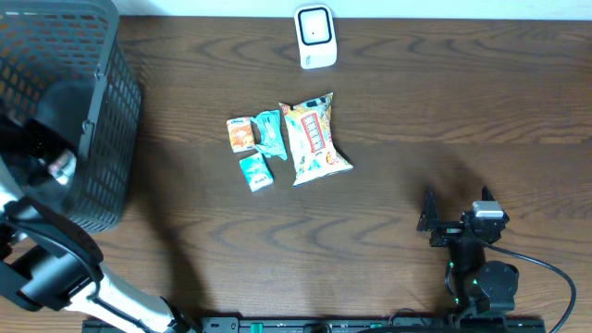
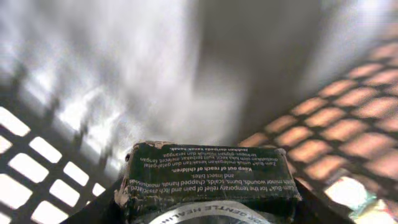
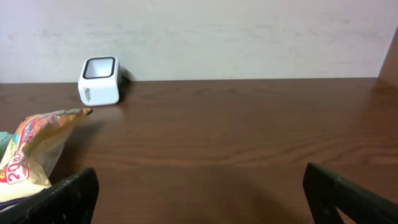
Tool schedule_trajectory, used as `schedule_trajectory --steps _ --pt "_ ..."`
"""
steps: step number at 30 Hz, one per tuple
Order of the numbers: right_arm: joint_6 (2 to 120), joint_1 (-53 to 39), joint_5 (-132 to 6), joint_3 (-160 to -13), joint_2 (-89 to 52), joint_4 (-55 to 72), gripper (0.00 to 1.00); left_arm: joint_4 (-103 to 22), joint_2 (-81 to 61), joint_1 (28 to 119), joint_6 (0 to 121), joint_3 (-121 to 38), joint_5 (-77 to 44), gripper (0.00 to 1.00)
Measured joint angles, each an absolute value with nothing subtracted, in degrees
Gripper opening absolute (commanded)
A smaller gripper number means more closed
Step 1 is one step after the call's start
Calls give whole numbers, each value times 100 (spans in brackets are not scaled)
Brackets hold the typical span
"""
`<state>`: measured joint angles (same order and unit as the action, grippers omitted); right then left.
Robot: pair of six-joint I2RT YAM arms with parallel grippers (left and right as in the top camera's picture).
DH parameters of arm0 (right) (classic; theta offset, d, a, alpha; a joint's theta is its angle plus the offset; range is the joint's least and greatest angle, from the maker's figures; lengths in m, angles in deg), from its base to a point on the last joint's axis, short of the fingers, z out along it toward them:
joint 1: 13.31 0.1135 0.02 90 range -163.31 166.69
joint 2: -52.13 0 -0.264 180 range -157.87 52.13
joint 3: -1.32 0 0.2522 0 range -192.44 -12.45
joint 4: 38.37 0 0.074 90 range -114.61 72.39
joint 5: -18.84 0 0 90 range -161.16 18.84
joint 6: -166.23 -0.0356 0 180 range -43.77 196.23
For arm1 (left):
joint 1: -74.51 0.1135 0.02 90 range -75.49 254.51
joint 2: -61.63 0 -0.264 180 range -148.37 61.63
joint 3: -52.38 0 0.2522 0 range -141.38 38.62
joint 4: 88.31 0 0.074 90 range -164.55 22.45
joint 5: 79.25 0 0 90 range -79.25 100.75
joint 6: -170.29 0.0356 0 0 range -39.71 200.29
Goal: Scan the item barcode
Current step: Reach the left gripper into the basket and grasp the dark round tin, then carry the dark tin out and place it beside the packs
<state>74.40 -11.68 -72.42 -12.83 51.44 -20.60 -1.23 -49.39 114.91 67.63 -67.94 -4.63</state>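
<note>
Picking from the basket: the left gripper (image 2: 210, 210) is reaching inside the grey plastic basket (image 1: 102, 120) at the left end of the counter (image 1: 416, 111). There it is pinching a dark green box (image 2: 208, 174) printed with white medical text. The box is sitting crosswise between the two fingers, hard against the wrist camera, with the basket's lattice wall showing behind it. The jaws are standing roughly half spread and appear closed onto the box's ends, though the contact itself is falling at the frame's bottom edge. The right gripper (image 1: 458, 205) is resting spread wide and empty at the counter's right front, facing the white scanner (image 1: 315, 37) by the back edge. A chip bag (image 1: 314, 139) and three small packets (image 1: 254, 148) are lying grouped mid-counter. The pick-up stage looks to be under way. The next move is calling for lifting the box clear of the basket rim, carrying it to the scanner and turning its barcode face toward the window. No barcode is showing on the visible face.
</note>
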Motion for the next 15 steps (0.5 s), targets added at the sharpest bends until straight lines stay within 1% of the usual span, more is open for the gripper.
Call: schedule_trajectory --steps 3,6,9,11,15 --pt "7440 -1168 -7242 -1283 5144 -2060 99 43 -4688 11491 6763 -7631 -721 36" --pt "7440 -1168 -7242 -1283 5144 -2062 99 23 -4222 11491 6758 -8101 -1143 37" --pt "7440 -1168 -7242 -1283 5144 -2062 99 -163 -3584 11462 6723 -8311 -1805 37" --pt "7440 -1168 -7242 -1283 5144 -2062 99 -283 -3197 11364 6662 -8366 -2174 39" --pt "7440 -1168 -7242 -1283 5144 -2062 99 -399 -2747 10833 6549 -8401 -2550 40"
